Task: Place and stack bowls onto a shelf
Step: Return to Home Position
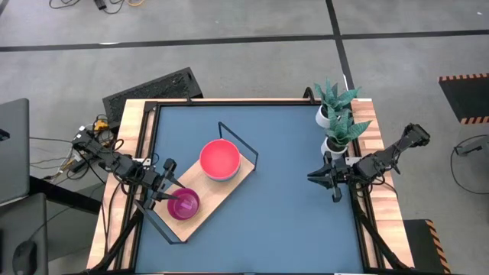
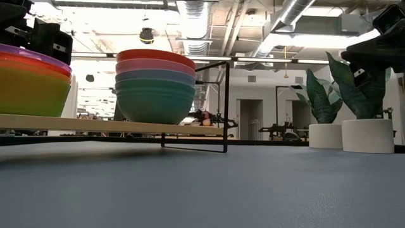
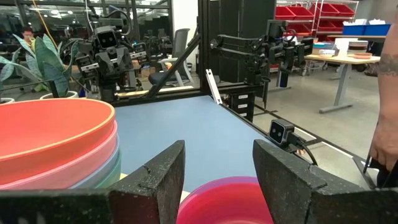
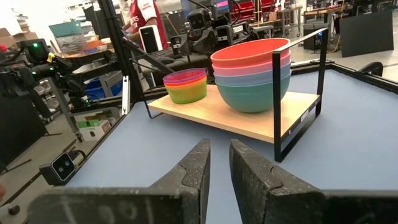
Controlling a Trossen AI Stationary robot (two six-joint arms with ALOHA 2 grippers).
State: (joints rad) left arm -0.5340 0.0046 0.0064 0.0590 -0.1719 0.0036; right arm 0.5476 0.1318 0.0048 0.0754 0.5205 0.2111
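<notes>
My left gripper [image 3: 219, 148], rough black fingers spread and empty, hovers above the glossy purple bowl [image 3: 225, 200] topping the small round stack on the pale wooden shelf [image 4: 205, 113], while my right gripper [image 4: 219, 144] waits barely parted at the table's right edge.

shelf [image 4: 211, 113] | large bowl stack [image 4: 252, 78] beside small bowl stack [image 4: 185, 86] | right gripper [image 4: 219, 146] jaws slightly apart

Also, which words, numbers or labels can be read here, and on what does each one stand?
None can be read.
The pale sticker on the black frame of the shelf: too small to read.
The large bowls and the small bowls: no text visible.
</notes>
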